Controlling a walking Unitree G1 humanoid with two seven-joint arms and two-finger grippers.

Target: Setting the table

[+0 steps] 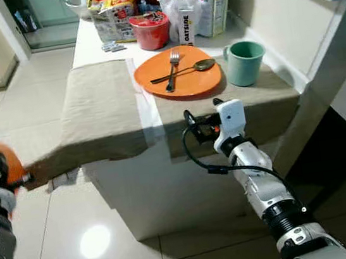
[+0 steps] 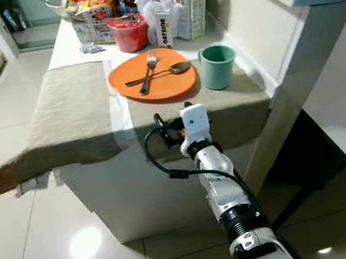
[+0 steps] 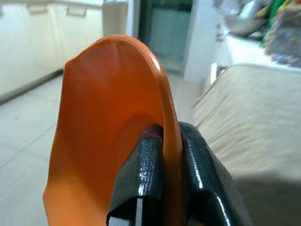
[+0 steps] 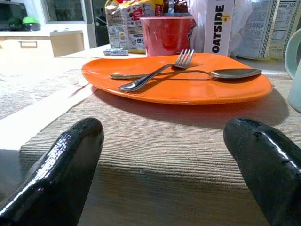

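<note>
Two plates: my left gripper (image 3: 162, 188) clamps a round orange plastic plate (image 3: 108, 136), partly cut off; beyond the spread right gripper (image 4: 164, 160), another orange plate (image 4: 178, 84) with fork (image 4: 160, 70), spoon (image 4: 221, 73), green mug (image 1: 244, 62).

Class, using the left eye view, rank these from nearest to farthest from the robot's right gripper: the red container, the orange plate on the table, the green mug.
From the right gripper at the table's near edge:
1. Orange plate, straight ahead on the mat.
2. Green mug, ahead, to the plate's right.
3. Red container, beyond the plate, among the groceries.
</note>
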